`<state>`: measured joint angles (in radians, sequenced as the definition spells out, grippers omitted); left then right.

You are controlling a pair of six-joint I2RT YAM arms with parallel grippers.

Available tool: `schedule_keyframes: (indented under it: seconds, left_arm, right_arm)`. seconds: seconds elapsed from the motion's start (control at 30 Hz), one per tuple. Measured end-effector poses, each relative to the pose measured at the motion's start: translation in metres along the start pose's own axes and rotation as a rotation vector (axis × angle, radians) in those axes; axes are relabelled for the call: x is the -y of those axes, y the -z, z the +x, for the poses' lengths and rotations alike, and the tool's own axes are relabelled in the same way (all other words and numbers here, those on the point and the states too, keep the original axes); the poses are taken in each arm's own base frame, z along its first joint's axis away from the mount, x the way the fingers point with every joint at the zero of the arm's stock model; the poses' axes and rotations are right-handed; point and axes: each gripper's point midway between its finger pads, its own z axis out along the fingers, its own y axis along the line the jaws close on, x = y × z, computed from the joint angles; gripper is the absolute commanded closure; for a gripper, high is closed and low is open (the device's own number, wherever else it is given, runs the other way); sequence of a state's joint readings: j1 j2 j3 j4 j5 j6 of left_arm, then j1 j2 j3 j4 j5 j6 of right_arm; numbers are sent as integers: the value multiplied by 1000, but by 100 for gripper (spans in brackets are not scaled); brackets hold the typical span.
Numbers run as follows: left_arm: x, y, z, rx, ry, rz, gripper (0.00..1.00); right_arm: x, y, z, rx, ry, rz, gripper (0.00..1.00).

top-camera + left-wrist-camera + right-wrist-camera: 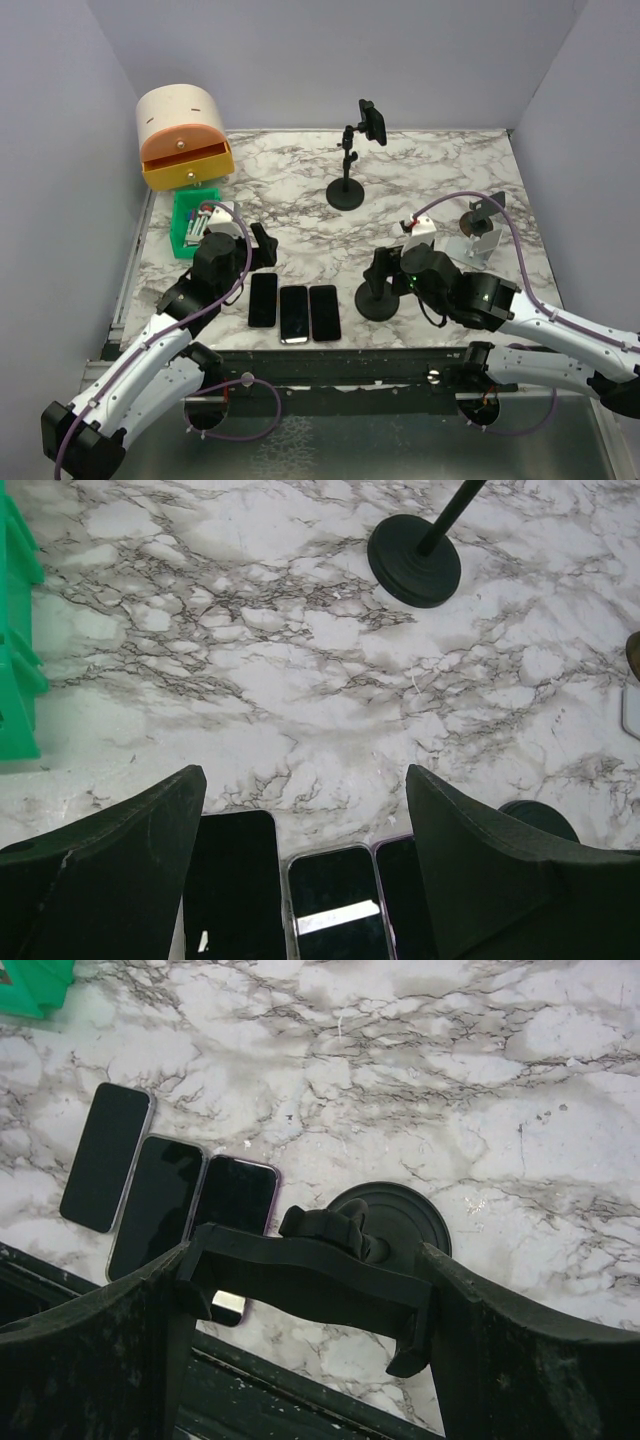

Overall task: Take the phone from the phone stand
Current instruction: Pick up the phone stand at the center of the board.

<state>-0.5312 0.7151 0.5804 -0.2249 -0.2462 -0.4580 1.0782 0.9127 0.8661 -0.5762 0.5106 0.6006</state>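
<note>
**Operator:** Where is the phone sitting?

**Technician:** Three dark, flat, glass-faced phones (294, 313) are lying side by side on the white marble-patterned tabletop (300, 215). They are lying near its front edge, just left of the black round-based phone stand (377, 302). That stand's matte black cradle (260, 1260) is showing no glass in the right wrist view. Judging from that, the phone is probably out of it already, though a slab seated edge-on cannot be ruled out.

**Operator:** Why are the grippers standing as they are?

**Technician:** The right gripper (305, 1270) is straddling the cradle, one finger at each end, probably to brace the stand. Whether it is pinching or only bracketing, I cannot tell. The left gripper (305, 790) is hovering over the phone row with fingers spread wide, gripping nothing.

**Operator:** And the containers?

**Technician:** The green plastic bin (183, 212) at the left is holding small pen-like items, too small to name. The cream domed box with an orange drawer front (183, 130) is standing behind it, and its contents are not showing.
</note>
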Motion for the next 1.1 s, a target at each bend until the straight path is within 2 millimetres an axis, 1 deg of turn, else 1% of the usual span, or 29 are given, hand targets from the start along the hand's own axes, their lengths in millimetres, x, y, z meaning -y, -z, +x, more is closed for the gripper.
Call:
schedule_keyframes:
  seconds: [0.07,0.1,0.23,0.3,0.37,0.47,0.53,0.57,0.63,0.73,0.83,0.87,0.93,1.0,1.1]
  left_arm:
    - [0,0,0,2,0,-1,18]
    - [0,0,0,2,0,-1,18]
    - [0,0,-1,3,1,0,18]
    - [0,1,-2,7,2,2,18]
    - [1,2,-3,13,3,5,18]
    - [1,5,-6,24,7,11,18]
    - [2,6,-7,30,9,14,18]
    - [2,6,-7,32,10,16,18]
    - [3,7,-8,34,15,23,18]
    - [7,9,-9,41,27,44,18]
    - [10,11,-10,48,38,67,18]
    - [11,12,-10,48,40,74,18]
    - [14,13,-11,50,45,87,18]
    - [16,15,-12,54,48,98,18]
    - [18,18,-15,62,51,115,19]
  right_arm:
    - [1,0,0,1,1,4,45]
    - [1,0,0,1,1,6,47]
    - [4,1,-3,14,1,20,48]
    - [7,2,-10,36,11,38,49]
    - [9,7,-28,83,20,65,50]
    - [11,12,-65,175,35,120,51]
    - [14,9,-85,225,38,160,53]
    - [19,4,-93,239,35,185,54]
    - [38,-11,-104,254,10,253,55]
    - [82,-32,-115,267,-29,375,56]
    - [123,-42,-124,300,-71,473,56]
    - [133,-44,-128,315,-83,495,57]
    - [147,-50,-140,355,-106,521,57]
    - [158,-60,-153,386,-129,539,57]
    - [174,-85,-173,412,-152,564,57]
